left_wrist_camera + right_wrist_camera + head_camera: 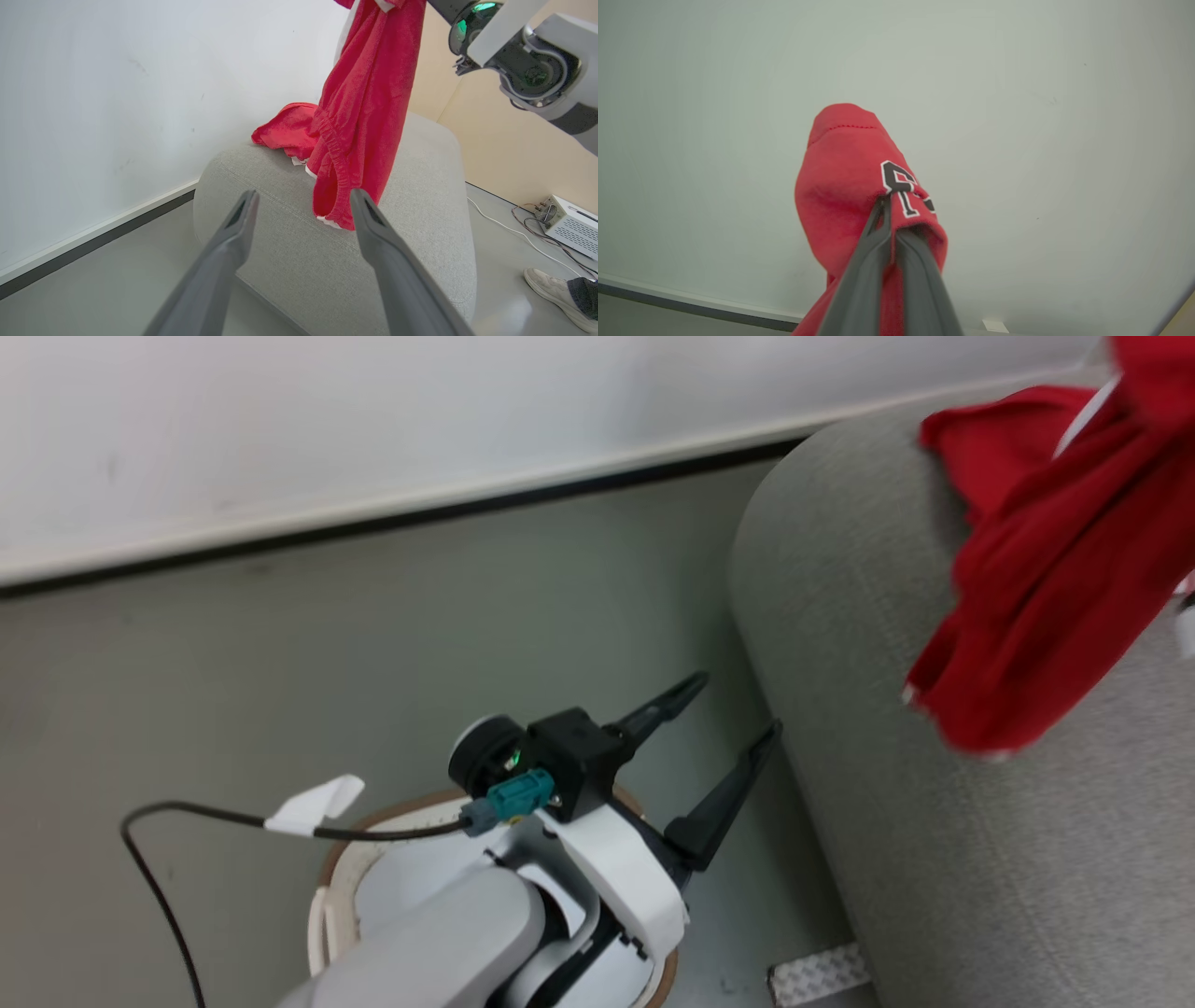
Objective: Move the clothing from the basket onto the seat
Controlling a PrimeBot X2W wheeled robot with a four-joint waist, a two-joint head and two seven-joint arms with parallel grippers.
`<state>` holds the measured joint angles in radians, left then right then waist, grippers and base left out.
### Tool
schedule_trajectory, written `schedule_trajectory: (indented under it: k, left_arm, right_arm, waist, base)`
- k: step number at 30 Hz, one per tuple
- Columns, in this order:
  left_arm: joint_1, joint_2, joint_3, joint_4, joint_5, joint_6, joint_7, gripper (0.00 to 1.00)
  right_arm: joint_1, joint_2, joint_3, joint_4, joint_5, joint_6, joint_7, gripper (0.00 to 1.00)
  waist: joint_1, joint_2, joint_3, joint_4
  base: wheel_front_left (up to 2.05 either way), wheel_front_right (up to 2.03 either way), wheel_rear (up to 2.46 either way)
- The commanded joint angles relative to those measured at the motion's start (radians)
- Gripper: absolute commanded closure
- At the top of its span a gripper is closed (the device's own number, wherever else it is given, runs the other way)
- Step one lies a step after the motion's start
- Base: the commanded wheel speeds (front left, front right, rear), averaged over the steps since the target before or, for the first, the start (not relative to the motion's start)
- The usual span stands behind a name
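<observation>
Garment hangs from clenched right hand over seat's rounded edge, upper right; released left hand hovers above open floor.

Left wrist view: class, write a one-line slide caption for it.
Red clothing hangs over the grey seat, framed by open jaws of the left gripper.

This looks like a robotics lab or test room rather than a home. A bare white wall meets a smooth grey floor along a dark skirting strip. At four o'clock in the left wrist view, a white vented electronics box sits on the floor, loose cables trailing beside it, near a person's shoe. A grey upholstered seat stands by the wall.
</observation>
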<state>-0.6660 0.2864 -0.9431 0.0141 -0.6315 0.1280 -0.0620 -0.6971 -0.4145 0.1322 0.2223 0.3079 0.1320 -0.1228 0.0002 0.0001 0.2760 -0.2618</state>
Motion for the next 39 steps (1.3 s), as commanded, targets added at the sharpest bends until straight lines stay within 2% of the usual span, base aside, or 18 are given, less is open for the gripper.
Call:
schedule_trajectory:
  k: [1,11,16,22,24,25,26,30,34,39]
  left_arm:
    - [-0.029,0.006,0.006,-0.008,0.015,-0.006,0.003,0.0]
    - [-0.157,0.015,0.033,-0.032,0.043,-0.04,0.004,0.0]
    - [-0.18,0.023,0.046,-0.031,0.045,-0.043,-0.005,0.0]
    - [-0.167,0.033,0.044,-0.017,0.045,-0.041,-0.012,0.0]
    - [-0.158,0.039,0.044,-0.012,0.044,-0.034,-0.011,0.0]
    - [-0.155,0.042,0.044,-0.011,0.044,-0.031,-0.01,0.0]
    - [-0.152,0.043,0.044,-0.009,0.042,-0.03,-0.009,0.0]
    - [-0.138,0.049,0.05,-0.003,0.029,-0.021,-0.018,0.0]
    - [-0.105,0.044,0.066,0.013,0.01,-0.005,-0.047,0.0]
    - [-0.02,0.059,0.094,0.06,-0.028,0.018,-0.11,0.0]
  right_arm:
    - [-0.052,-0.018,-0.031,0.005,0.006,-0.002,0.007,1.0]
    - [-0.287,-0.183,-0.299,0.134,-0.119,-0.002,0.091,1.0]
    - [-0.3,-0.179,-0.423,0.262,-0.184,-0.002,0.094,1.0]
    - [-0.247,-0.104,-0.578,0.437,-0.275,-0.002,0.035,1.0]
    - [-0.24,-0.076,-0.634,0.485,-0.307,-0.003,-0.005,0.74]
    - [-0.233,-0.064,-0.652,0.507,-0.324,-0.003,-0.022,0.51]
    - [-0.23,-0.048,-0.672,0.526,-0.341,-0.003,-0.039,0.0]
    - [-0.234,-0.005,-0.72,0.577,-0.386,-0.002,-0.098,0.0]
    - [-0.187,0.028,-0.715,0.567,-0.396,-0.003,-0.135,0.0]
    - [-0.02,0.105,-0.656,0.377,-0.378,-0.002,-0.141,0.0]
  waist:
    - [-0.0002,-0.0001,0.109,0.066]
    - [-0.0002,-0.0001,0.316,0.164]
    - [-0.0002,-0.0001,0.39,0.194]
    - [-0.0002,-0.0001,0.414,0.214]
    - [-0.0002,-0.0001,0.408,0.211]
    - [-0.0002,-0.0001,0.404,0.208]
    - [-0.0002,-0.0001,0.399,0.205]
    - [-0.0002,-0.0001,0.361,0.191]
    - [-0.0002,-0.0001,0.293,0.183]
    - [-0.0002,-0.0001,0.152,0.189]
  base:
    - [0.0,0.0,0.0]
    - [0.0,0.0,0.0]
    - [0.0,0.0,0.0]
    - [0.0,0.0,0.0]
    - [0.0,0.0,0.0]
    - [0.0,0.0,0.0]
    - [0.0,0.0,0.0]
    - [0.0,0.0,0.0]
    - [0.0,0.0,0.0]
    - [0.0,0.0,0.0]
